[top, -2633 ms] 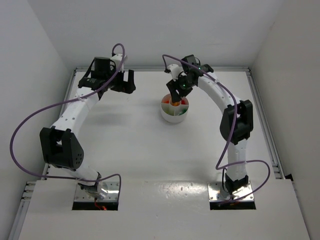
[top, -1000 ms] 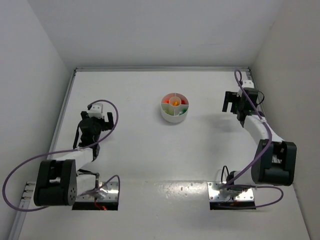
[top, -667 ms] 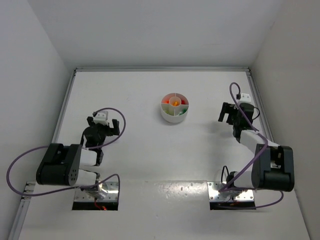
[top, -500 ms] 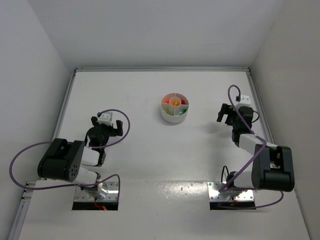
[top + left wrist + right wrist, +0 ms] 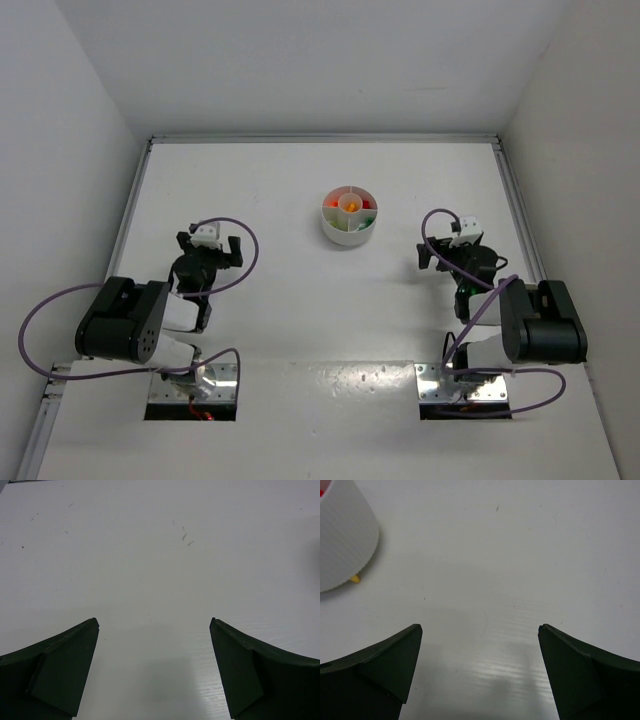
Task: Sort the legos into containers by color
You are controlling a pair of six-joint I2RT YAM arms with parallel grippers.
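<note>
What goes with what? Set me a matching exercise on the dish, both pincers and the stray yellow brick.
1 dish
2 left pincer
3 right pincer
4 yellow brick

a open, only bare table ahead
b on the table, at the dish's foot
c open, dish at the upper left of its camera view
d mid-table, bricks inside

Pairs: 1-d, 2-a, 3-c, 4-b

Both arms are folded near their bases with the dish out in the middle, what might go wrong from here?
1. A yellow piece lies on the table against the dish's outer wall, so it may be left unsorted.
2. It is tucked at the wall's foot; the open right pincer, reaching for it, might shove the dish and spill the sorted legos.
</note>
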